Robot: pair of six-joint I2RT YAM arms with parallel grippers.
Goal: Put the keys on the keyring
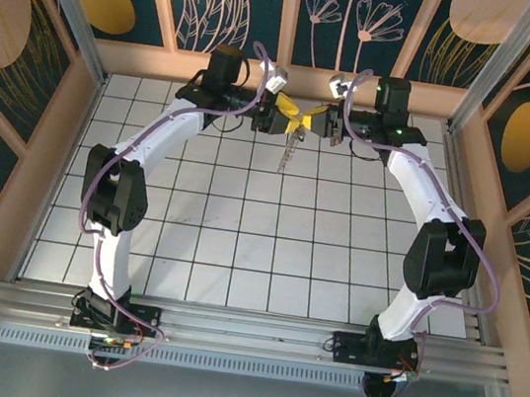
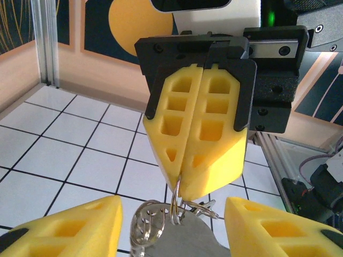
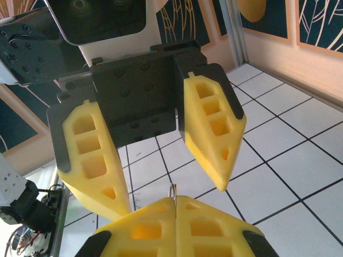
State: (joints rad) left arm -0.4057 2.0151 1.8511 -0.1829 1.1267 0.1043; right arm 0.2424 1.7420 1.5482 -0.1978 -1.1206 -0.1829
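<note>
High over the far middle of the table my two grippers meet tip to tip. My right gripper (image 3: 176, 199) is shut on the keyring (image 3: 173, 189), a thin silvery loop whose top pokes out between its yellow pads. In the left wrist view the keyring (image 2: 177, 199) hangs from the right gripper's closed tip (image 2: 183, 172). An all-silver key (image 2: 146, 224) with holes in its head and a plain grey key (image 2: 195, 241) dangle from it. My left gripper (image 2: 174, 208) is open, one finger on each side of the ring and keys. From above, the keys (image 1: 290, 152) hang below both grippers.
White tiled floor (image 1: 238, 244) lies well below the grippers. Wooden walls and aluminium posts (image 1: 484, 82) enclose the table. A metal rail (image 1: 245, 330) runs along the near edge by the arm bases.
</note>
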